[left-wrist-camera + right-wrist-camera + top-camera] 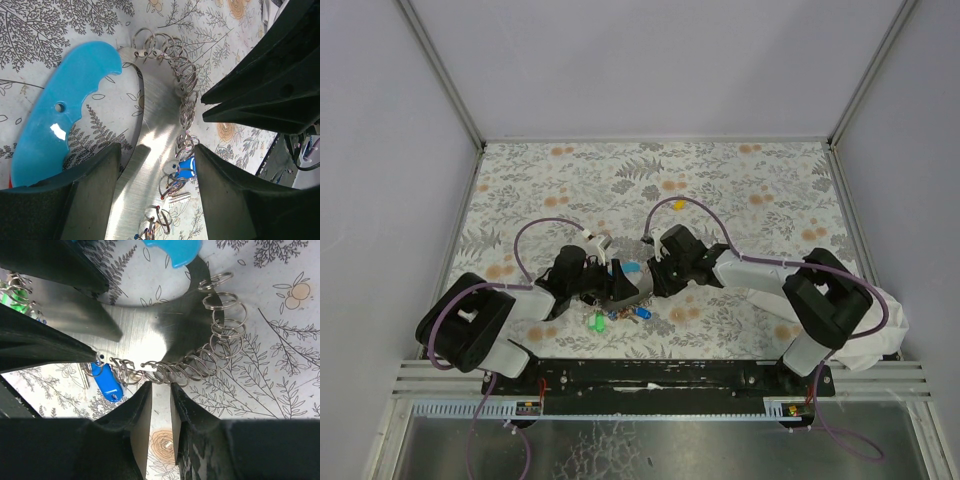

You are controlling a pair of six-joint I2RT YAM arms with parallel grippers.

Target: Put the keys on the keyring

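- Where the two arms meet low over the middle of the bench (740,180), the right gripper (160,386) is narrow, with just a slit between its fingers (137,430). The tips sit at the row of rings (220,335); cannot tell if a wire is pinched.
- The left gripper (157,150) is wide. Its fingers (75,200) straddle the curved metal strip (155,110), one hanging over the strip's face with its shadow on it. It grips nothing that can be seen.
- The two grippers point at each other, tips close, with the strip's ringed edge between them.
- The keyring (121,371) is the curved metal strip itself, with the row of small rings along its edge.
- A blue key (107,383) hangs off one of those rings and lies flat on the bench, by the tip of the left gripper's lower finger.
- More keys (620,315) are clustered just nearer than the grippers, a green key (598,322) among them.
- A yellow key (678,203) lies alone, well apart on the far side of the right arm.
- The strip ends in a light-blue handle (65,115) with a scalloped edge and a small hole.
- The left arm (510,305) reaches in from the left and the right arm (760,272) from the right, both folded low with elbows out.
- Purple cables (535,225) loop over each wrist.
- A white cloth (880,330) sits behind the right arm's elbow.
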